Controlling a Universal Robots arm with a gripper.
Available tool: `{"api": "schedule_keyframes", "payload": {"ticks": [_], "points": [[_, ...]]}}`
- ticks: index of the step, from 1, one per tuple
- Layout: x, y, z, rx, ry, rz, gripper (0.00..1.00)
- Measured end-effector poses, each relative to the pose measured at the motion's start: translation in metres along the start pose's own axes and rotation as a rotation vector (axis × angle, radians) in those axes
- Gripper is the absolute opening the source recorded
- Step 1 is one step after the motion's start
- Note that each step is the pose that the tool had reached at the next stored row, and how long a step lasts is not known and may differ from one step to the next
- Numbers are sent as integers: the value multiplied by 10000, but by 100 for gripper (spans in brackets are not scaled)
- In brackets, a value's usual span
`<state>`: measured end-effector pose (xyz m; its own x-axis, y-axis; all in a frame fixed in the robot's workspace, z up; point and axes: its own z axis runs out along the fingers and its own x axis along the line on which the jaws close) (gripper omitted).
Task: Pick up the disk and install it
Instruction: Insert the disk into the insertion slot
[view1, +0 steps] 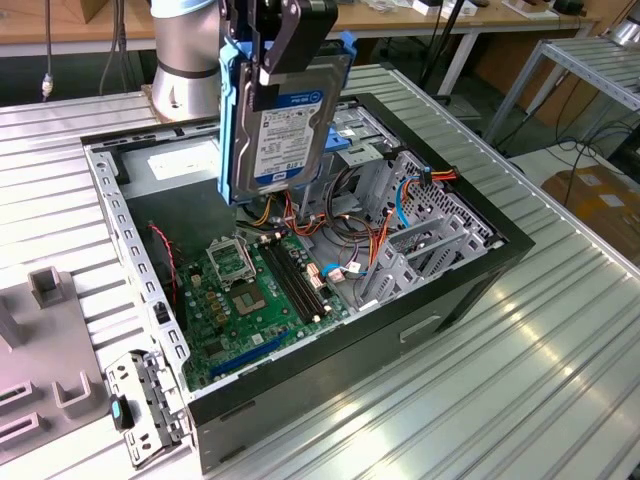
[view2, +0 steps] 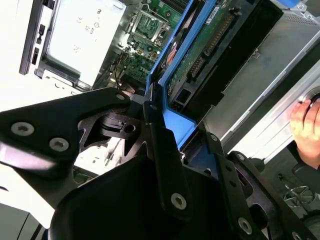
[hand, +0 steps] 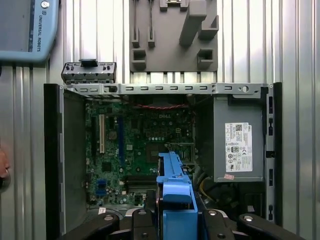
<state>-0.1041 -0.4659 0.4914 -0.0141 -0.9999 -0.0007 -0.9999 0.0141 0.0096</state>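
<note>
Beside the computer case (view1: 330, 400), on the exterior view's left, a grey fixture (view1: 60, 340) lies on the worktop (view1: 560, 340). Above the case's middle, the tool (view1: 285, 60) is clamped tight on the disk (view1: 290, 135), which hangs upright over the motherboard (view1: 260, 290). At the case's right end stands a metal drive cage (view1: 420, 235).

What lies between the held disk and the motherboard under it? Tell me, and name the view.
In the exterior view, a bundle of orange, yellow and red wires crosses just below the disk; otherwise only air above the motherboard.
</note>
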Motion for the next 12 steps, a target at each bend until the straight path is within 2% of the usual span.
{"api": "schedule_keyframes", "payload": {"ticks": [12], "points": [[89,-58,10,0,12,0,37]]}}
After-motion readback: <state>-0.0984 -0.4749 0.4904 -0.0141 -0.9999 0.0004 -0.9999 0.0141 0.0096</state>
